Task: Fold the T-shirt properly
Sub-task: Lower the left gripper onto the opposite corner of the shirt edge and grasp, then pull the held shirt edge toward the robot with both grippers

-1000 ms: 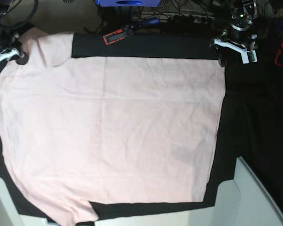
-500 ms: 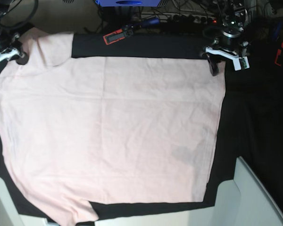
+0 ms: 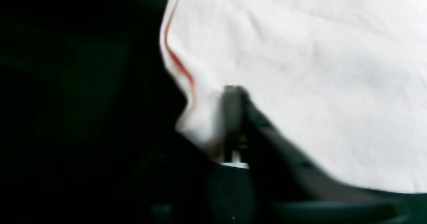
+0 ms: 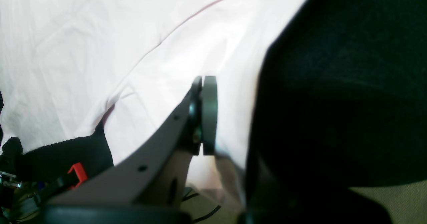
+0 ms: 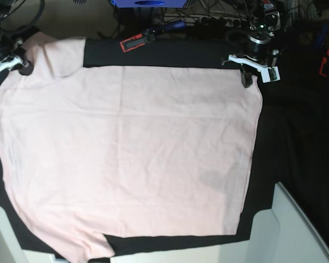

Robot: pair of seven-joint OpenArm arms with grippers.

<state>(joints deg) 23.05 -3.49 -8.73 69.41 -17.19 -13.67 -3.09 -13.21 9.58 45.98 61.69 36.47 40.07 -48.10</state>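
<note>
Flat across the black table cloth (image 5: 296,142), plain side up, the T-shirt (image 5: 126,153) is spread with one sleeve at the upper left of the base view. Its upper right corner is about to be pinched by the left gripper (image 3: 233,117), whose jaws are still closing on a raised fold, though the wrist view is blurred. The right gripper (image 4: 203,114) is clamped on the shirt's edge by that sleeve, jaws closed tight.
</note>
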